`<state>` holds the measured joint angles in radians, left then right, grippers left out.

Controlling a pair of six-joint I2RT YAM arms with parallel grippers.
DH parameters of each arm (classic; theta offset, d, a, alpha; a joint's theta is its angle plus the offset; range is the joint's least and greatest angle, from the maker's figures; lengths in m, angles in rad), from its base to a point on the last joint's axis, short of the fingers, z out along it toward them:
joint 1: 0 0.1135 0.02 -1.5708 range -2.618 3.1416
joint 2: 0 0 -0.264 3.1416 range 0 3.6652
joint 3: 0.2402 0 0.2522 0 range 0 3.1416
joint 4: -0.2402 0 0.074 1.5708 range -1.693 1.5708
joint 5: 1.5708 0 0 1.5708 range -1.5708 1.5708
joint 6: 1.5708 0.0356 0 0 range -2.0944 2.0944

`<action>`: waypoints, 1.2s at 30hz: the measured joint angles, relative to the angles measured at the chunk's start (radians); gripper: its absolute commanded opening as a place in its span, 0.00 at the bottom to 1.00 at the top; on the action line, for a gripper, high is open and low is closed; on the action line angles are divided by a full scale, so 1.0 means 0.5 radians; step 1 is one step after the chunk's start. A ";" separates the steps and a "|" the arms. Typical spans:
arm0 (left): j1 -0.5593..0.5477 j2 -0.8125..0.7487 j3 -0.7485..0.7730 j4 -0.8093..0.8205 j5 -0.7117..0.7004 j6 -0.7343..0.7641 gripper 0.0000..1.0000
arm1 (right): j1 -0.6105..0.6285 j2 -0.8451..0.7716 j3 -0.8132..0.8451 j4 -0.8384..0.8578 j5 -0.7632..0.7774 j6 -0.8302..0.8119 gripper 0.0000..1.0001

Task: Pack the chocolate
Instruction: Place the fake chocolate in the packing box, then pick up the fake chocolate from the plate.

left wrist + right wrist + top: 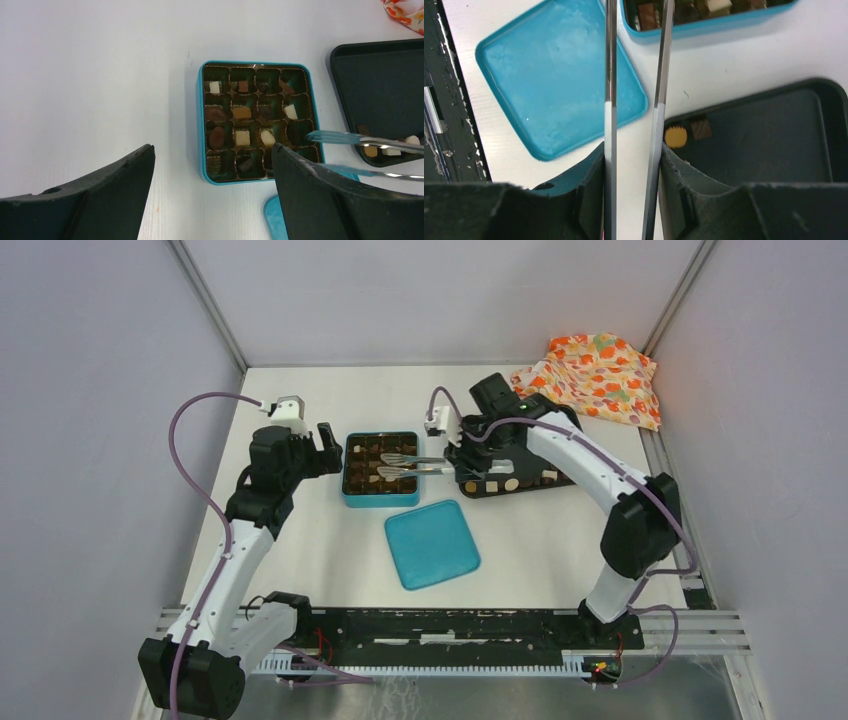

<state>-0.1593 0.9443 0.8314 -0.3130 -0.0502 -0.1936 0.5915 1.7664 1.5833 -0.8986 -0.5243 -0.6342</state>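
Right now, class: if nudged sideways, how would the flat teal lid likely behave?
The teal lid looks rigid and shallow, so it probably slides, not tips. Its glossy surface on the smooth table suggests easy slipping.

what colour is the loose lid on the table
Turquoise lid, clearest in the right wrist view.

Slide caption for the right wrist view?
Right end effector grips tongs between teal lid and black tray, pointing at the chocolate box.

Polished metal tongs (610, 75) are gleaming between matt plastic fingers (689, 195) of the right tool (631, 170); beside it, the smooth lid (554, 80) is shining glossily on the matt desk (734, 65).
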 measured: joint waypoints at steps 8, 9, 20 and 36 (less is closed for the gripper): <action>0.000 0.000 -0.001 0.000 0.002 0.000 0.92 | -0.489 -0.431 -0.500 0.069 -0.109 -0.066 0.42; 0.000 0.000 -0.001 0.000 0.002 0.000 0.92 | -0.552 -0.461 -0.558 0.079 -0.112 -0.085 0.42; 0.000 0.000 -0.001 0.000 0.009 0.000 0.92 | -0.926 -0.539 -0.782 0.002 0.052 -0.423 0.42; 0.000 0.000 -0.002 0.000 0.014 0.000 0.92 | -0.949 -0.452 -0.781 -0.180 0.216 -0.838 0.41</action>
<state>-0.1593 0.9443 0.8307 -0.3130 -0.0429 -0.1936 0.1169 1.5402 1.1927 -0.9886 -0.4164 -1.0534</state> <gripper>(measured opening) 0.916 0.418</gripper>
